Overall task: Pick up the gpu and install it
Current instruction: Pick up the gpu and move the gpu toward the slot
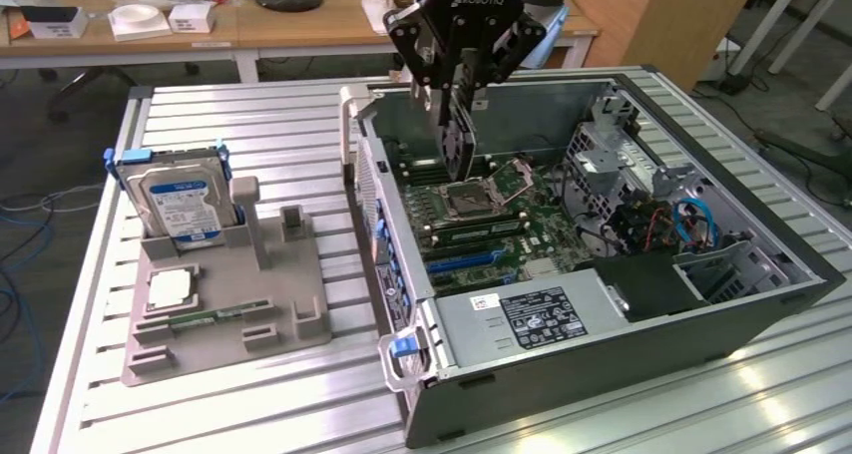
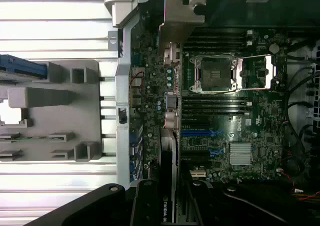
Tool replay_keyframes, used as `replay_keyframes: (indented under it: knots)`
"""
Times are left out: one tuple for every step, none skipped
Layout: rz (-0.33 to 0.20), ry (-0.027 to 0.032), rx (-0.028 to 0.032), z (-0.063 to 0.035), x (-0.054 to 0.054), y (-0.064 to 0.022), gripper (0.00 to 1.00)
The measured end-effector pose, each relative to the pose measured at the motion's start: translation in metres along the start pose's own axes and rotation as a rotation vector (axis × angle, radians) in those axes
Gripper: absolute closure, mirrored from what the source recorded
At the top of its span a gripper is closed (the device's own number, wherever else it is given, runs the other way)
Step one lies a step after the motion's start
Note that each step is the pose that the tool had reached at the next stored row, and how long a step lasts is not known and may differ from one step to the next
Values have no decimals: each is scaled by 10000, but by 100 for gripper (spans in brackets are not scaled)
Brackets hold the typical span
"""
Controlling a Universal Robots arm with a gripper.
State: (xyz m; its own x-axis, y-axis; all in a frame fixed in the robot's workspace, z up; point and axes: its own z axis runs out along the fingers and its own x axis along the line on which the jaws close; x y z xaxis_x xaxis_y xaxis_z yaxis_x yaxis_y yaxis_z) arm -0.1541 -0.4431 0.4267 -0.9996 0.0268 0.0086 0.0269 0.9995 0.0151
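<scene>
The gpu [image 1: 460, 145], a thin dark card, hangs edge-on from my gripper [image 1: 462, 93], which is shut on its upper edge. The card sits over the open computer case [image 1: 745, 309], high above the motherboard [image 1: 533, 225] near the case's rear wall. In the wrist view the gpu [image 2: 169, 141] runs as a slim strip from between my fingers [image 2: 145, 203] out to its pale metal bracket [image 2: 180, 16]. It lies beside the CPU socket [image 2: 215, 74] and across the line of the blue slots [image 2: 200, 133]. It does not touch a slot.
A grey holder tray [image 1: 286, 304] on the exterior view's left carries a silver hard drive with a blue label [image 1: 184, 205], a processor chip [image 1: 174, 289] and a green memory stick [image 1: 200, 319]. The power supply [image 1: 526, 314] and drive cage with cables [image 1: 665, 225] crowd the case. Desks stand behind.
</scene>
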Motion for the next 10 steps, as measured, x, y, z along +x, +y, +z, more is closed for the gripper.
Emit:
replay_keyframes:
  knots:
    - [0, 0, 0, 0, -1, 0, 74]
    - [0, 0, -1, 0, -1, 0, 74]
    - [0, 0, 0, 0, -9, 0, 74]
    - [0, 0, 0, 0, -10, 0, 74]
    - [0, 0, -1, 0, -25, 1, 74]
    - [0, 0, 0, 0, -25, 1, 74]
    - [0, 0, 0, 0, -26, 1, 74]
    - [-1, 0, -1, 0, -28, 1, 74]
    - [-1, 0, -1, 0, -30, 1, 74]
    - [-2, 0, -1, 0, -33, 1, 74]
